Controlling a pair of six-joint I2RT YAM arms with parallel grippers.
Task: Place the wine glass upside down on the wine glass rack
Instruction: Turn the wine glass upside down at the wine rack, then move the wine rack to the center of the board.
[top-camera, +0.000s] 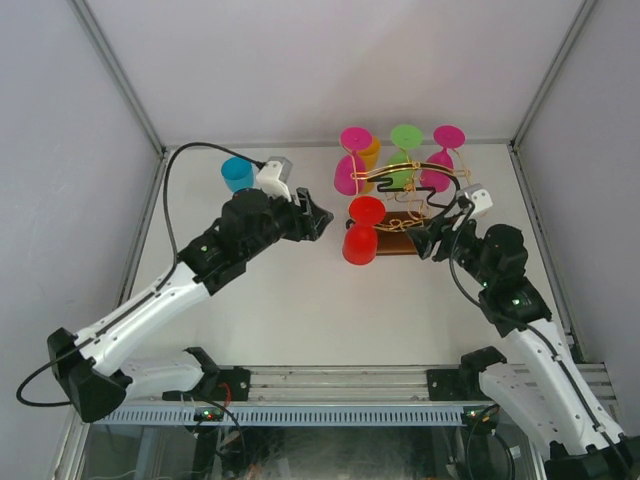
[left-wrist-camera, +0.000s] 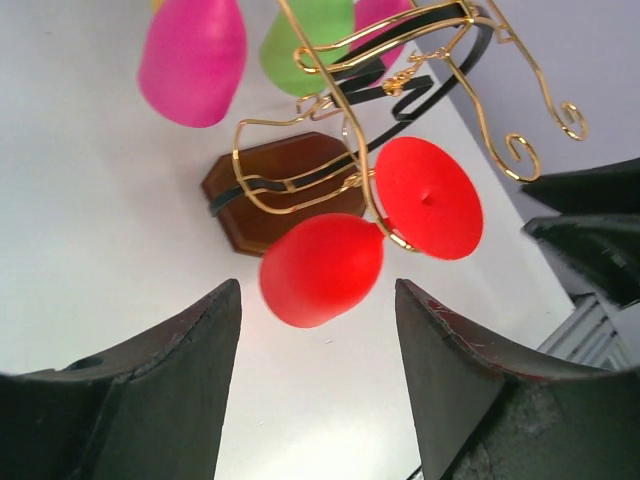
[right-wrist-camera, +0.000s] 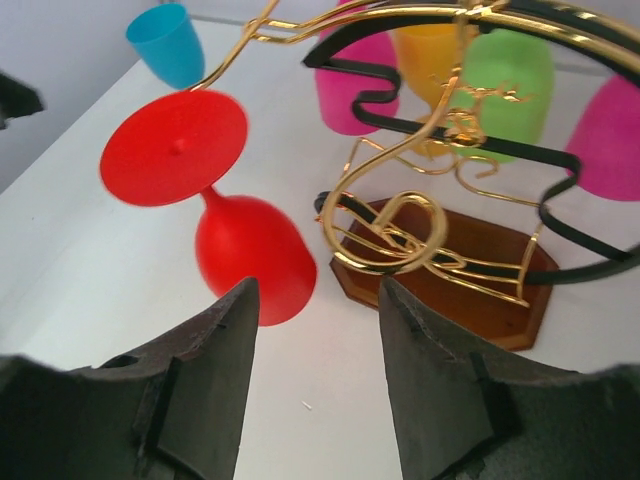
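Observation:
A red wine glass (top-camera: 361, 232) hangs upside down on a front arm of the gold wire rack (top-camera: 412, 190); its bowl (left-wrist-camera: 320, 268) and foot (left-wrist-camera: 428, 198) show in the left wrist view, and it also shows in the right wrist view (right-wrist-camera: 250, 250). The rack stands on a dark brown wooden base (right-wrist-camera: 470, 272). My left gripper (top-camera: 318, 216) is open and empty, just left of the red glass. My right gripper (top-camera: 420, 240) is open and empty, just right of the rack's base.
Pink (top-camera: 352, 158), green (top-camera: 403, 155) and another pink (top-camera: 441, 156) glass hang upside down on the rack's rear arms; an orange glass stands upright behind the rack. A blue glass (top-camera: 238, 173) stands at the back left. White walls enclose the table.

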